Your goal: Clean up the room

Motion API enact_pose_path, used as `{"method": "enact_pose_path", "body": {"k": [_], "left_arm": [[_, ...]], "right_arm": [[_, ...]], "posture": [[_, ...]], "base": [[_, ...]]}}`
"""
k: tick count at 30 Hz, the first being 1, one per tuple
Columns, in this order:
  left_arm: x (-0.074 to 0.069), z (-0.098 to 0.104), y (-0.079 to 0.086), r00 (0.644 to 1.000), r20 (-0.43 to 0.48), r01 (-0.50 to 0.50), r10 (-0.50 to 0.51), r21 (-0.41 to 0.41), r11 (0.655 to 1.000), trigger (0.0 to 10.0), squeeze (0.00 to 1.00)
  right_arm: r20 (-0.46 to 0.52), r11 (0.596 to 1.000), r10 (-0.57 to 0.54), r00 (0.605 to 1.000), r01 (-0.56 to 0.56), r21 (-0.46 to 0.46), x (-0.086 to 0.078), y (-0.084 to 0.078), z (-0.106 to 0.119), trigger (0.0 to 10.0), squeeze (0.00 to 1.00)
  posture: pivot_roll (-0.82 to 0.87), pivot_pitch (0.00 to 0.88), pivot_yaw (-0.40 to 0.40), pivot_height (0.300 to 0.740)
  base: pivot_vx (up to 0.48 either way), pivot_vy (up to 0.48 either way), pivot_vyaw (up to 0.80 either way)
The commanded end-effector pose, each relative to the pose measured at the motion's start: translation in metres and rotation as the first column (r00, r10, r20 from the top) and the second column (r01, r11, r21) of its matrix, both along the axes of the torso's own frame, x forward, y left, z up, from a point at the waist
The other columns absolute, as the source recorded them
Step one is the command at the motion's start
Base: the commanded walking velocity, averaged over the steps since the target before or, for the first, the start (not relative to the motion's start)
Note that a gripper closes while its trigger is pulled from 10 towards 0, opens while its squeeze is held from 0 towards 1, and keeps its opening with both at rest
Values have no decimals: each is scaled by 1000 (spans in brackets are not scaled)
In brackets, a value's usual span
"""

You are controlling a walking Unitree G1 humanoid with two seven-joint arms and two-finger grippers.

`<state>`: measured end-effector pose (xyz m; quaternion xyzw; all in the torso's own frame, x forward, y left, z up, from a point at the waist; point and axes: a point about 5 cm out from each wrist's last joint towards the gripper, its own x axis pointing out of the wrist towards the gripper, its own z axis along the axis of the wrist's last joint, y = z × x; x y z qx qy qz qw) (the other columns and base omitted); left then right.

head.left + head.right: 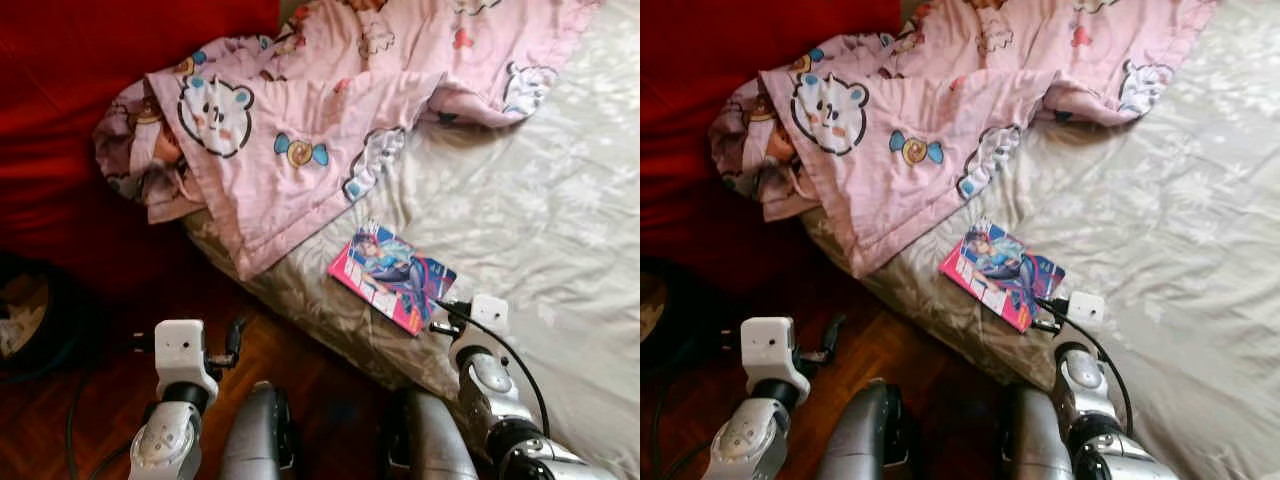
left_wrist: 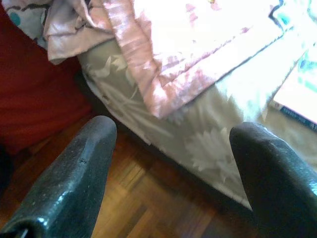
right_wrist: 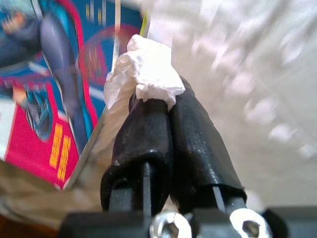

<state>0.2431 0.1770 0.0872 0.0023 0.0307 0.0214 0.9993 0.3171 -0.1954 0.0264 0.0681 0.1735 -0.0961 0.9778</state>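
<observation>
Tissue (image 3: 143,69), crumpled and white, is pinched between the closed black fingers of the right gripper (image 3: 161,106) beside the book, over the near edge of the bed (image 1: 540,200). Biggest of all is that bed, spread with a pale flowered sheet. A pink cartoon-print blanket (image 1: 300,120) lies bunched across its far corner, spilling toward red fabric (image 1: 60,120). The colourful book (image 1: 392,276) lies flat near the mattress edge. Over the wooden floor (image 1: 320,380), the left gripper (image 2: 173,148) hangs with fingers spread wide, holding nothing.
</observation>
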Motion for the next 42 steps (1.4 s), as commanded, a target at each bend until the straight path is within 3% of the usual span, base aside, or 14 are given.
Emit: {"method": "enact_pose_path", "body": {"k": [1,9,10,16,19,27,32,42], "left_arm": [[-2,-14,7,999,-34,-33,33,19,999,10000,0],[10,-29,19,994,-55,-89,90,19,996,10000,0],[9,-35,19,994,-65,-92,94,21,996,10000,0],[6,-52,22,989,-103,-103,105,31,994,10000,0],[4,-62,26,984,-140,-110,114,35,993,10000,0],[0,-85,34,962,-236,-132,136,36,991,10000,0],[-14,-109,36,931,-338,-131,140,49,990,10000,0],[-50,-145,44,829,-531,-157,174,77,985,10000,0]], "right_arm": [[8,1000,-1,1000,1,-2,-7,-3,-5,0,0],[82,999,50,995,-50,-12,-24,-4,-10,157,0],[80,999,50,996,-50,-5,-31,-6,-14,10000,0],[51,999,39,998,-40,15,-47,-9,-25,10000,0],[80,995,83,993,-86,42,-48,-2,-25,10000,0],[-15,991,135,991,-135,25,-52,5,-37,10000,0],[-138,992,129,982,-126,30,-68,2,-57,10000,0],[-318,992,127,940,-128,17,-98,-2,-83,10000,0]], "posture": [[-3,152,-3,649],[-54,109,-21,649],[-67,104,-19,649],[-80,92,-10,649],[-78,83,-6,649],[-81,56,-1,699],[-69,29,1,739],[-60,1,4,740]], "base": [[0,0,0],[0,0,0],[0,0,0],[0,0,0],[0,0,0],[0,0,0],[0,0,0],[0,0,0]]}}
